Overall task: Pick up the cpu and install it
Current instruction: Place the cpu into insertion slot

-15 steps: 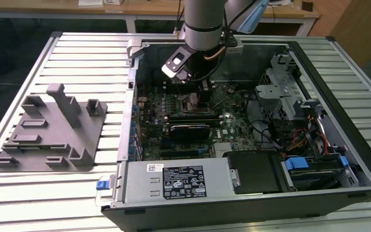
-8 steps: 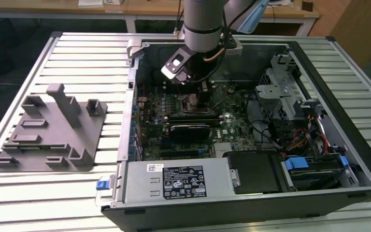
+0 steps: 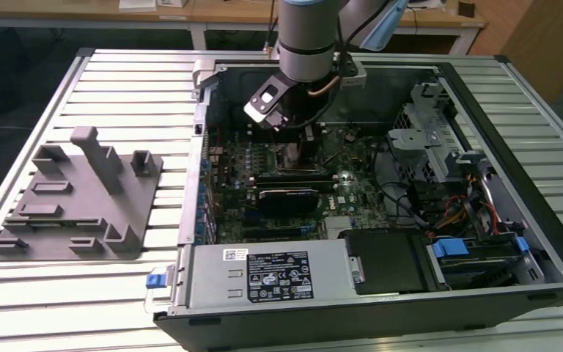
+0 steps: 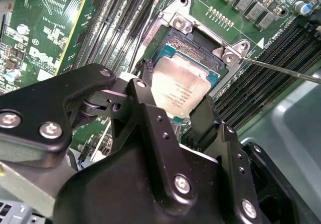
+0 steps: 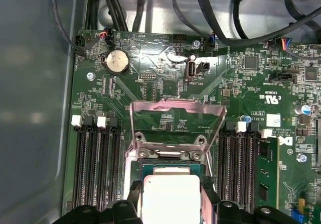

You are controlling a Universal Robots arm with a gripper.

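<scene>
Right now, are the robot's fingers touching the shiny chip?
Touching. In the second wrist view the fingers of the gripper sit tight against opposite edges of the cpu, no gap showing, holding it over the socket.

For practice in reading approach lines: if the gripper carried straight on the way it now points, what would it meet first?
Most likely the open socket. The gripper points at it, holding the cpu just over it, so the cpu would touch first. How much gap remains is unclear.

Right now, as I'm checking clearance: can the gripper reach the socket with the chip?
Probably yes: the gripper holds the chip just above the socket, whose metal cover is flipped up.
</scene>
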